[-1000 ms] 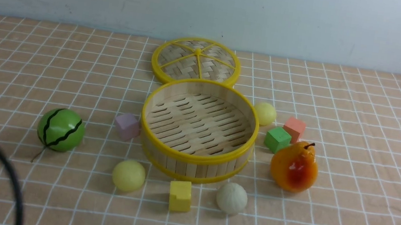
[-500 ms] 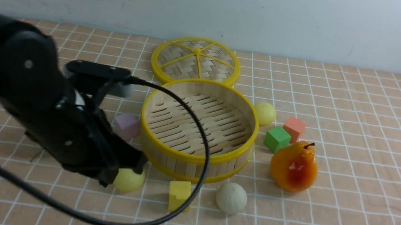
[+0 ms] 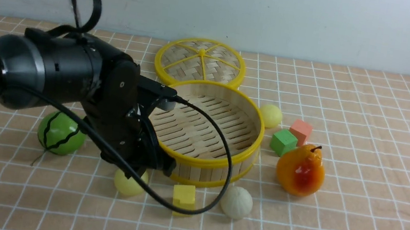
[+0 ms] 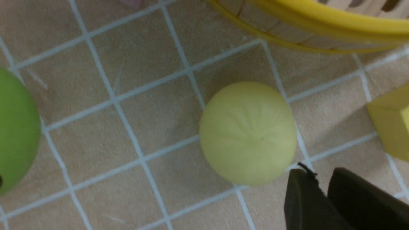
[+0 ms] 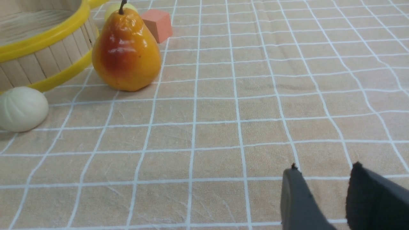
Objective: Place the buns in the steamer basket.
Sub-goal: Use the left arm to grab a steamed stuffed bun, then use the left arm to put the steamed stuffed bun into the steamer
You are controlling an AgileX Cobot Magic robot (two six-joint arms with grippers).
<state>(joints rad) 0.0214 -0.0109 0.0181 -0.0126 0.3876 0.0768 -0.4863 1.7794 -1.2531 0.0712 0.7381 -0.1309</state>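
Since the left gripper (image 4: 321, 174) hangs just beside the near pale-yellow bun (image 4: 247, 132), jaws narrowly parted and empty, it seems poised to grasp it. The right gripper (image 5: 324, 166) idles open-jawed, empty, above bare tablecloth (image 5: 223, 111). All three buns lie outside the single steamer basket (image 3: 202, 162): that one, a second yellow bun (image 3: 270, 115), an off-white bun (image 3: 236, 202). Also one lid (image 3: 200, 63), one pear (image 3: 300, 170), one watermelon ball (image 3: 59, 136); three cubes show: yellow cube (image 3: 184, 197), green cube (image 3: 283, 142), salmon cube (image 3: 301, 131).

Front view looks forward across the table (image 3: 375, 219); both close wrist views share the steamer basket (image 3: 201, 168).
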